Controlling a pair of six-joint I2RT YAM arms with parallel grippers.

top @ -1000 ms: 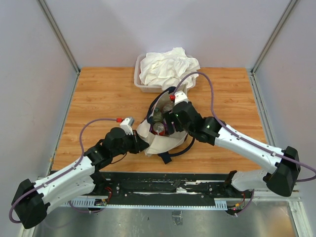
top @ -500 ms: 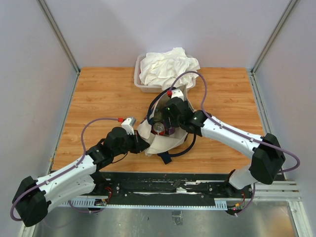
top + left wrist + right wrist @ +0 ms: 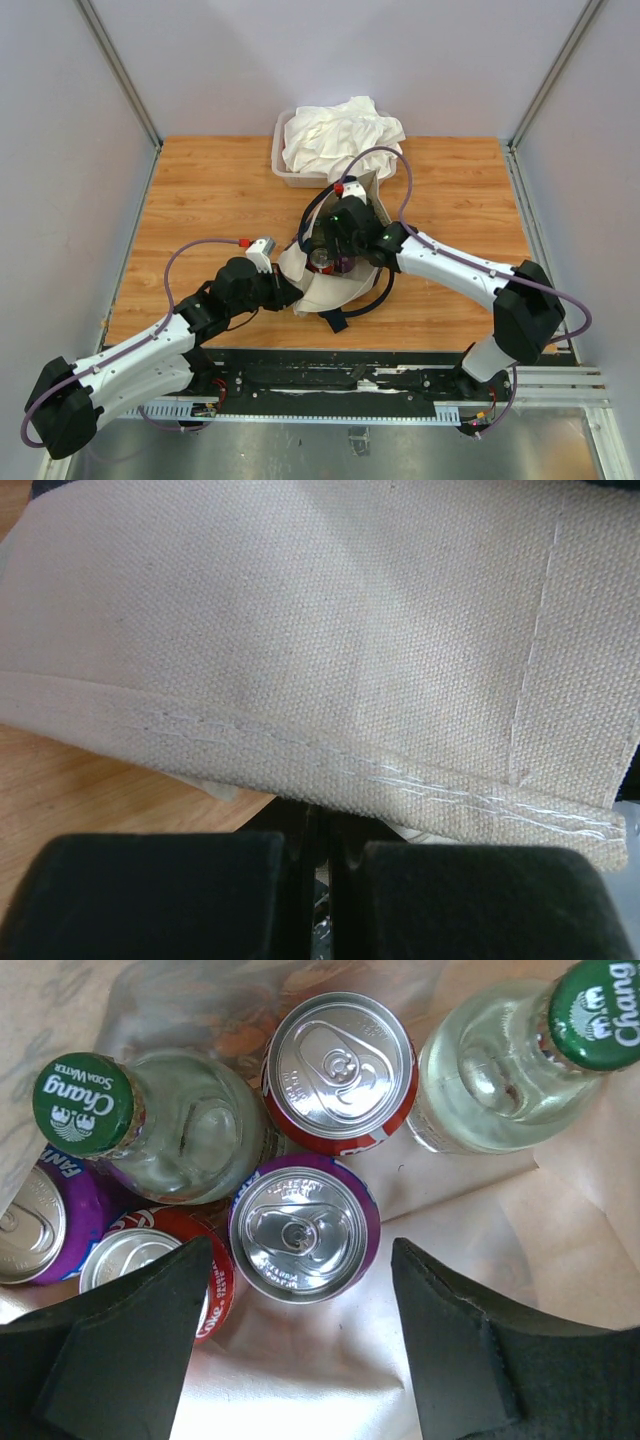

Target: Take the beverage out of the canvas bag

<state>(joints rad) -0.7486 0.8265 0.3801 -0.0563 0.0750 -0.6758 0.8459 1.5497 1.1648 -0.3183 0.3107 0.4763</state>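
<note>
A warm wooden table [image 3: 200, 200] fills the middle of the overhead view, closed in by pale grey walls [image 3: 300, 60]. Toward the top centre sits a translucent plastic tub [image 3: 277, 150] heaped with white cloth [image 3: 340, 135]. Just below it, at the middle of the table, stands the canvas bag [image 3: 322, 292], beige and coarsely woven, a navy strap [image 3: 381, 288] looping out at its lower right.

Its mouth is open. Packed inside are a purple can [image 3: 303, 1228] at the centre of the right wrist view, a red can [image 3: 340, 1070] touching it above, and two clear soda bottles [image 3: 185, 1135] with green caps to the upper left and upper right. More cans are wedged at the lower left.

The left gripper [image 3: 287, 290] is pinched tight on the bag's stitched hem at its left edge. The right gripper [image 3: 300, 1260] hangs over the drinks, fingers spread wide to either side of the purple can and holding nothing.
</note>
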